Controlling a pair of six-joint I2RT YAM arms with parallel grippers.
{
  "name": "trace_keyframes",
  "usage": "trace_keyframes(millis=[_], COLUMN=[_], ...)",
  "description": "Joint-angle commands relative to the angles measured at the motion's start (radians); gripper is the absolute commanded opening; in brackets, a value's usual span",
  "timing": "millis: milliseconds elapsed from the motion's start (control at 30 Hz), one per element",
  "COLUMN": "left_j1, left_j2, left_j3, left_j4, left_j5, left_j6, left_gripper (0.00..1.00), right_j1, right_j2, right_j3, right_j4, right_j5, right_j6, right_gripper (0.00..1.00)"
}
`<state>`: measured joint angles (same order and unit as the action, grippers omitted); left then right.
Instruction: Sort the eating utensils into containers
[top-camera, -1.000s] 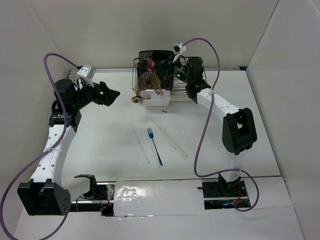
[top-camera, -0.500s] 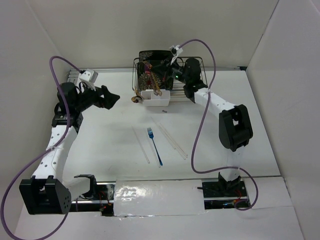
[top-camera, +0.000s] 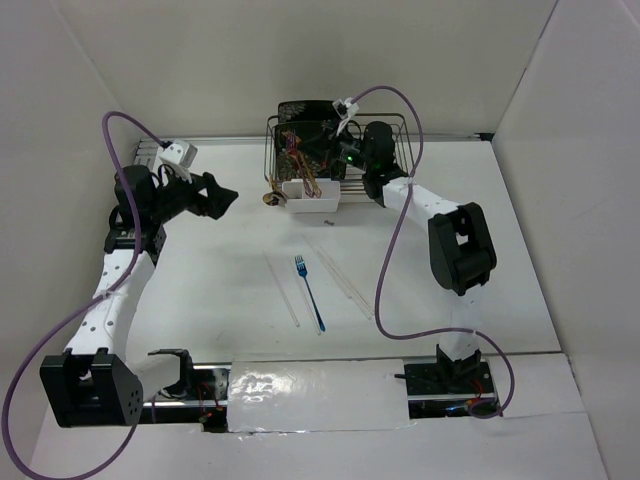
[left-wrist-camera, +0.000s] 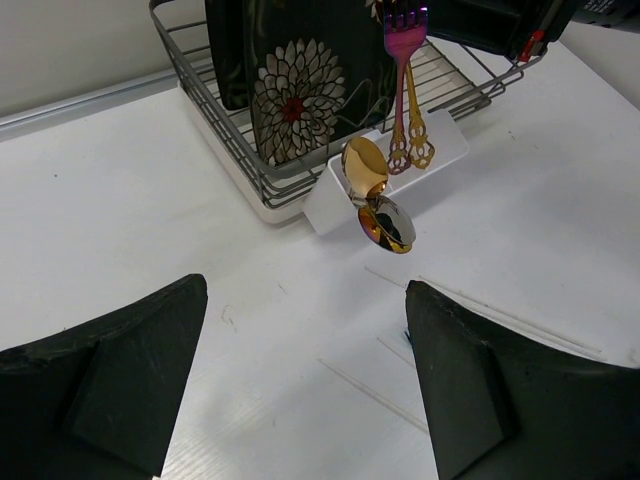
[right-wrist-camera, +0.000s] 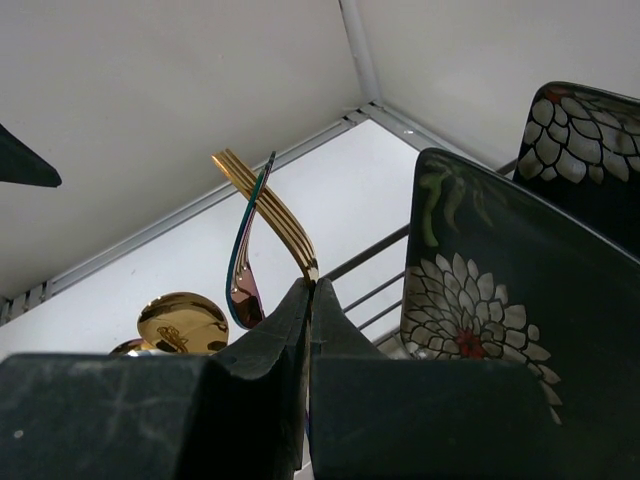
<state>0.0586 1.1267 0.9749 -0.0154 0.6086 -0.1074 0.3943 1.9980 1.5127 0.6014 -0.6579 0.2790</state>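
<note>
Over the tub (top-camera: 312, 199), by the rack (top-camera: 398, 128), the right pincer (right-wrist-camera: 310, 284) is squeezed shut on two forks (left-wrist-camera: 402, 90). Their handles hang down over the tub. Two gold spoons (left-wrist-camera: 372, 190) lean out of the tub. Off to the left, the left pincer (left-wrist-camera: 305, 310) is wide open and holds nothing. A blue fork (top-camera: 309, 292) and chopsticks (top-camera: 347, 281) lie on the counter (top-camera: 200, 290).

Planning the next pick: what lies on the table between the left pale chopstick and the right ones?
A blue fork lies between the left chopstick and the right chopsticks, touching neither; the top external view shows it.
</note>
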Motion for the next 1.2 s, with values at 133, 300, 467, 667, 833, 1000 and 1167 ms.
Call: trace_keyframes(millis=[133, 300, 467, 667, 833, 1000, 1167], left_j1=[0.003, 0.003, 0.004, 0.004, 0.004, 0.004, 0.006], left_j2=[-0.001, 0.004, -0.007, 0.001, 0.008, 0.015, 0.019], left_j3=[-0.007, -0.013, -0.019, -0.013, -0.004, 0.001, -0.007], left_j4=[0.086, 0.084, 0.088, 0.088, 0.089, 0.095, 0.106], left_j5=[0.034, 0.023, 0.020, 0.026, 0.039, 0.046, 0.065], left_j6=[0.025, 0.035, 0.041, 0.038, 0.031, 0.022, -0.003], left_gripper=[0.92, 0.92, 0.92, 0.92, 0.92, 0.92, 0.92], right_j1=[-0.006, -0.005, -0.006, -0.006, -0.006, -0.006, -0.011], right_j2=[-0.005, 0.016, 0.018, 0.008, -0.001, -0.011, -0.061], right_j3=[0.009, 0.009, -0.013, -0.051, -0.089, -0.120, -0.183], right_j4=[0.146, 0.156, 0.169, 0.169, 0.169, 0.169, 0.137], right_j5=[0.003, 0.014, 0.023, 0.044, 0.075, 0.084, 0.104], right_j6=[0.014, 0.019, 0.006, -0.011, -0.008, 0.002, -0.015], right_gripper=[0.00, 0.00, 0.00, 0.00, 0.00, 0.02, 0.21])
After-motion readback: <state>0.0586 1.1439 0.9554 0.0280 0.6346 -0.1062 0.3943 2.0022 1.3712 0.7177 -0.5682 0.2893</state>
